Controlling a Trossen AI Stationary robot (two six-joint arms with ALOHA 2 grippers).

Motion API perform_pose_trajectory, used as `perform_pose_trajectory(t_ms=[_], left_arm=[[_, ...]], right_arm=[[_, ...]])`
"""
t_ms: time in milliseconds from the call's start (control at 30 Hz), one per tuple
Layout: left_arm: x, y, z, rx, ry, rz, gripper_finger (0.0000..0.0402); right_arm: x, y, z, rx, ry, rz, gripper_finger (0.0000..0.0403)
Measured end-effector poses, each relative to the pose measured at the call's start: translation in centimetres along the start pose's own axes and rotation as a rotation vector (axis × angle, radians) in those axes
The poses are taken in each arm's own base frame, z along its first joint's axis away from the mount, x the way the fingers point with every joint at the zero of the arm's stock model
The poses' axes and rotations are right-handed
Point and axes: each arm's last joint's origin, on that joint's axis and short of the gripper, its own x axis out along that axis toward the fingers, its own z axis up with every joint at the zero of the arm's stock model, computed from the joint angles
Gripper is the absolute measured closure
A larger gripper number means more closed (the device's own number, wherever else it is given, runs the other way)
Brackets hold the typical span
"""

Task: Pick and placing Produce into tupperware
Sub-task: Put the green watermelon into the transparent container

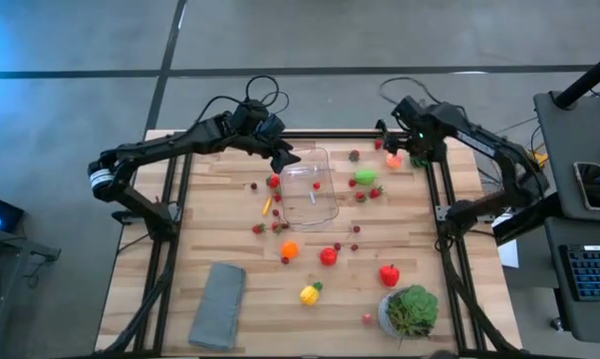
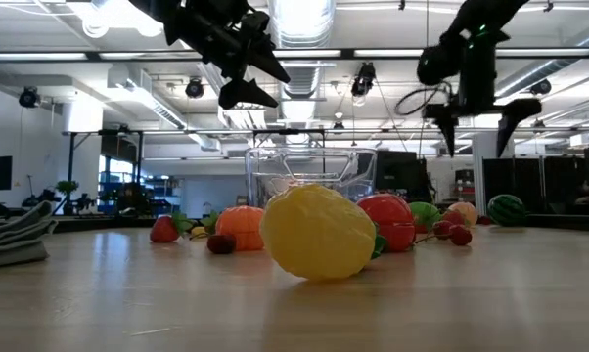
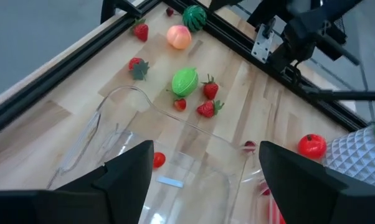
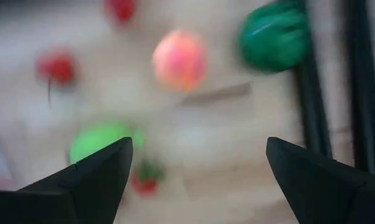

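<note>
Right gripper (image 1: 393, 155), jaws wide and empty, hovers at the table's one o'clock over a peach (image 4: 179, 60): probably light, smooth, best pinched mid-body.

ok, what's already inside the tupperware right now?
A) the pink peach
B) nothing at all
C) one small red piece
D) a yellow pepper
C: the high view shows a single small red piece within the clear tupperware, and the left wrist view shows it through the clear plastic too; the peach lies outside on the table.
</note>
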Motion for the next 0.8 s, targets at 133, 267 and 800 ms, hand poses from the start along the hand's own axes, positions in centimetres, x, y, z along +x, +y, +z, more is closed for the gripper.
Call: perform_pose_trajectory(t_ms=[133, 267, 800], left_arm=[[0.0, 0.0, 0.0, -0.009, 0.000, 0.000, 0.0125], [0.0, 0.0, 0.0, 0.002, -0.002, -0.001, 0.0125], [0.5, 0.2, -0.1, 0.017, -0.054, -0.016, 0.0125]], right_arm=[[-1.5, -1.4, -2.4, 0.150, -0.155, 0.075, 0.0042], [-2.4, -3.4, -4.1, 0.254, -0.200, 0.145, 0.0042], [-2.4, -5.0, -5.2, 0.403, -0.230, 0.384, 0.0042]])
